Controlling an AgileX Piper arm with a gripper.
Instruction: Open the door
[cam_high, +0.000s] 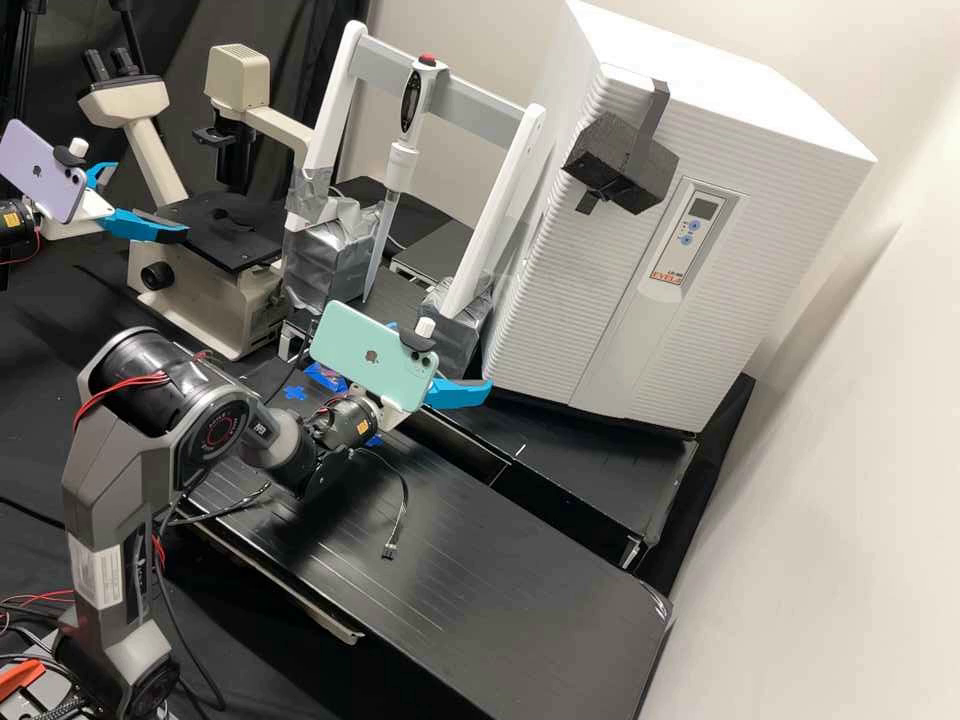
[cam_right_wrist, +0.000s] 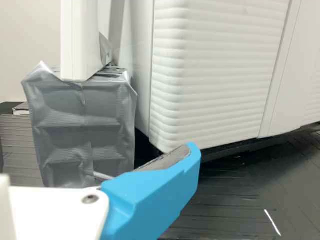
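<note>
Near the centre of the high view, the tool (cam_high: 464, 370) is spread apart, probably to catch an edge of the ridged white door (cam_high: 575, 275), upper right.

A white cabinet (cam_high: 740, 130) is seen standing at the table's (cam_high: 480, 580) far side, its ridged door (cam_high: 565, 280) shut. A dark box (cam_high: 620, 160) is fixed high on its front, above a small control panel (cam_high: 690, 235). The gripper (cam_high: 455, 393) is held near the cabinet's lower left corner, with a mint-green phone (cam_high: 370, 355) mounted beside it. To the left, a pipette (cam_high: 402, 165) is held upright between the posts of a white frame (cam_high: 328, 120), and a microscope (cam_high: 205, 300) is placed beyond.
</note>
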